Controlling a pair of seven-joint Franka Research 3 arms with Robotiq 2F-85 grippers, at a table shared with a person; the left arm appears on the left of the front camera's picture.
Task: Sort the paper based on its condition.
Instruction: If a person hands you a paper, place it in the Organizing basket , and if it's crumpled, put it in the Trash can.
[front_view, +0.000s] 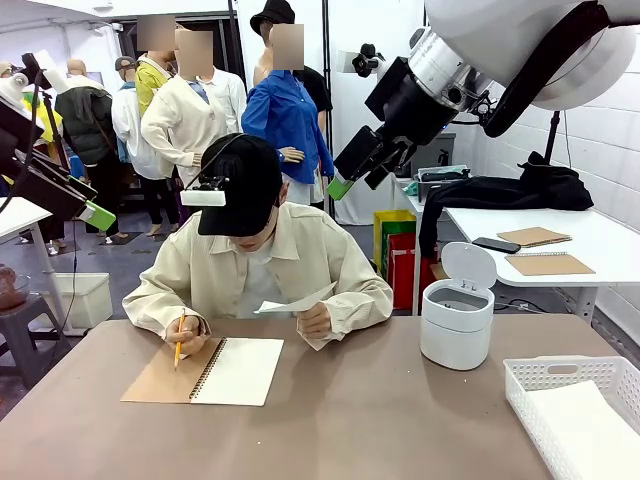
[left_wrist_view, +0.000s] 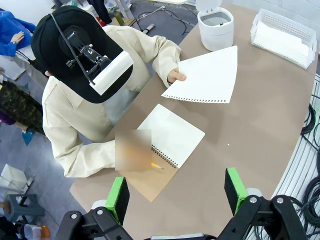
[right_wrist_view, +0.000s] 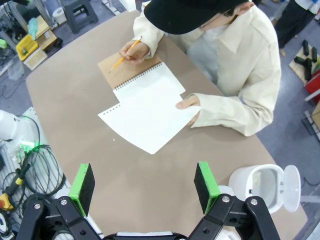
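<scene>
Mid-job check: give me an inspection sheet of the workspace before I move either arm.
Surface: brown table, smooth.
Job's things: one loose sheet held up in the person's hand; more paper lying in the white basket.
Clutter: open spiral notebook, pencil in the other hand, white bin with lid up.
Grippers: left gripper and right gripper above the table, jaws wide apart, holding nothing.
Cables: bundles off the table's edge on the robot's side.
Surroundings: side table with two notebooks and a phone; clothed mannequins standing behind.
</scene>
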